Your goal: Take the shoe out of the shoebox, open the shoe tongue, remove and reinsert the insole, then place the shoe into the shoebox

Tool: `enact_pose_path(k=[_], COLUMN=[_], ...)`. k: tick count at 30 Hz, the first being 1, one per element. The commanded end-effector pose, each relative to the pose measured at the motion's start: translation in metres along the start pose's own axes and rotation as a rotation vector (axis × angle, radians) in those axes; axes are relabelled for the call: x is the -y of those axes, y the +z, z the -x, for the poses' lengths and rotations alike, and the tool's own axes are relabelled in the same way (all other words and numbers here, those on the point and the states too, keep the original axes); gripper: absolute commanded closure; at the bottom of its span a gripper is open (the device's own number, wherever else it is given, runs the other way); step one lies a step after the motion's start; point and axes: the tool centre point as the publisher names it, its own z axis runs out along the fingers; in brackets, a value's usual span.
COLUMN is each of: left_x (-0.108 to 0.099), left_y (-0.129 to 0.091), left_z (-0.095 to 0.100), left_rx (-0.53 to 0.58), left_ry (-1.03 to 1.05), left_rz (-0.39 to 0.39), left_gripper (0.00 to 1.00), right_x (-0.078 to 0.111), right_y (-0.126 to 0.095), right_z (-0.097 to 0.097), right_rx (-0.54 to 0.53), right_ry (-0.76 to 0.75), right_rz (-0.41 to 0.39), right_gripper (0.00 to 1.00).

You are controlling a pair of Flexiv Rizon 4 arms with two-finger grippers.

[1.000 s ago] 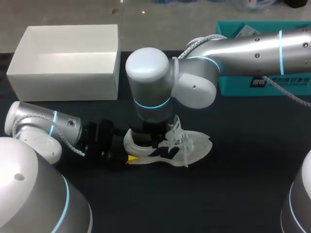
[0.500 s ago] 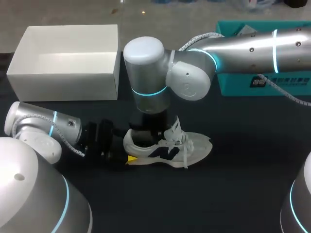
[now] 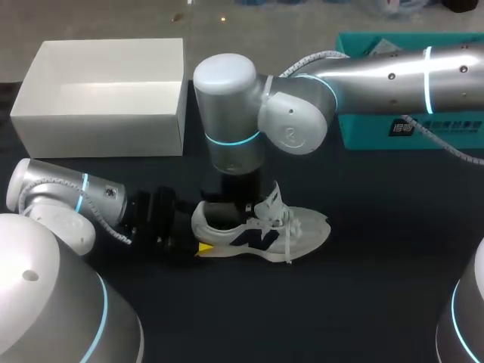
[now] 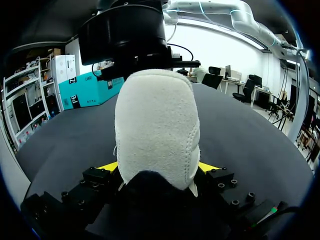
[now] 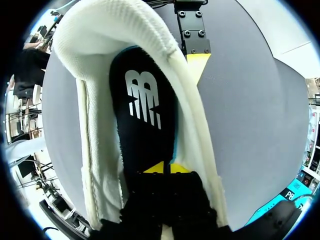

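Since the view of a second ago, my right arm [image 3: 249,144] has only tilted a little, its fingers staying down in the shoe's mouth. Over the last half second the arm has scarcely stirred. I judge this to be the insole step, with the pull not yet made: the insole [image 5: 142,115] lies flat inside the shoe along all the length I can see. The right fingers [image 5: 155,169] stand inside the mouth with their yellow tips pressed together and resting on the insole. Whether any of its edge is caught between them cannot be determined. The left fingers [image 4: 109,165] are spread to the width of the heel and clamp it from both sides, holding the shoe steady. The shoe rests on the worktop [image 3: 378,265], sole down, toe away from my left arm. The shoebox [image 3: 98,132] stands open behind it, apart from it.
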Motion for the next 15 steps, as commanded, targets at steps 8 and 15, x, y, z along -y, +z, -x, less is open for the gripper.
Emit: enact_pose_path(k=[8,15], left_x=[-0.003,-0.003], left_y=[0.003,0.003], left_z=[0.001,0.001], left_rx=[0.003,0.003], left_ry=[0.0,0.0], left_rz=[0.0,0.0], left_gripper=[1.0,1.0], right_x=[0.003,0.001], right_y=[-0.033,-0.041], right_z=[-0.008,-0.009], right_rx=[0.058,0.079], right_ry=[-0.016,-0.027], right_rz=[0.041,0.051], right_gripper=[1.0,1.0])
